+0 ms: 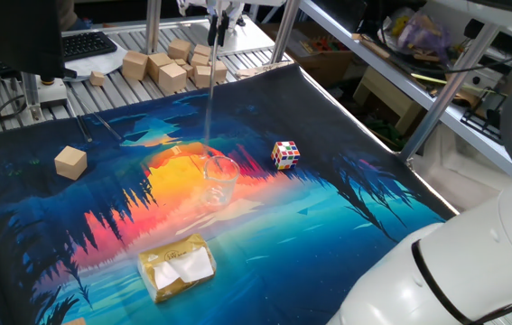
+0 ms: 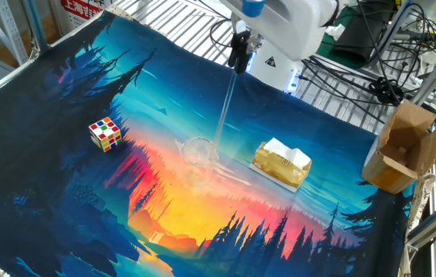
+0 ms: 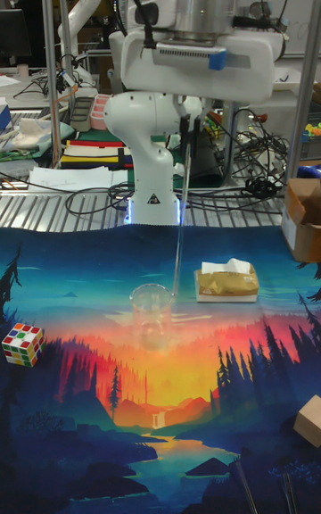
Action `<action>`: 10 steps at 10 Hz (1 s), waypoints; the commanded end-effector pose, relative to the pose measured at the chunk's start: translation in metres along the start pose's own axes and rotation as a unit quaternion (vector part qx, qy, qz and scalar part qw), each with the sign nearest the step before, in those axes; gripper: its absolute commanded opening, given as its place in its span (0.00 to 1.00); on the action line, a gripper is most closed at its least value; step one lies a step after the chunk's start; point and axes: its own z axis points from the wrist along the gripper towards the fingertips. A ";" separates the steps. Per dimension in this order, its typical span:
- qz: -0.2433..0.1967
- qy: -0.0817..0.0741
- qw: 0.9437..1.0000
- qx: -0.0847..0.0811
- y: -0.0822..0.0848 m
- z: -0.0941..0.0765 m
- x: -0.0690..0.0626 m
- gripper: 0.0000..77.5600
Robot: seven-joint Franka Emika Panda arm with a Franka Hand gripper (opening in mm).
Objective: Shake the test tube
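The test tube (image 1: 209,99) (image 2: 227,108) (image 3: 182,219) is a long, thin clear glass tube that hangs nearly upright, slightly tilted. My gripper (image 1: 217,29) (image 2: 240,55) (image 3: 189,135) is shut on its top end, high above the painted mat. The tube's lower end sits close to the rim of a squat clear cup (image 1: 219,178) (image 2: 199,150) (image 3: 152,307) that stands on the mat's orange patch. I cannot tell whether the tip touches the cup.
A Rubik's cube (image 1: 284,154) (image 2: 105,133) (image 3: 22,344), a wooden block (image 1: 70,162) and a tissue pack (image 1: 177,267) (image 2: 281,163) (image 3: 226,282) lie on the mat. Several wooden blocks (image 1: 170,63) sit behind it. A cardboard box (image 2: 402,146) stands beside it.
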 end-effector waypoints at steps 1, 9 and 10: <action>-0.057 0.016 0.996 0.070 0.010 -0.006 0.017 0.01; -0.088 0.024 0.995 0.037 -0.007 -0.002 0.005 0.01; -0.056 0.027 0.997 0.040 0.021 -0.005 0.022 0.01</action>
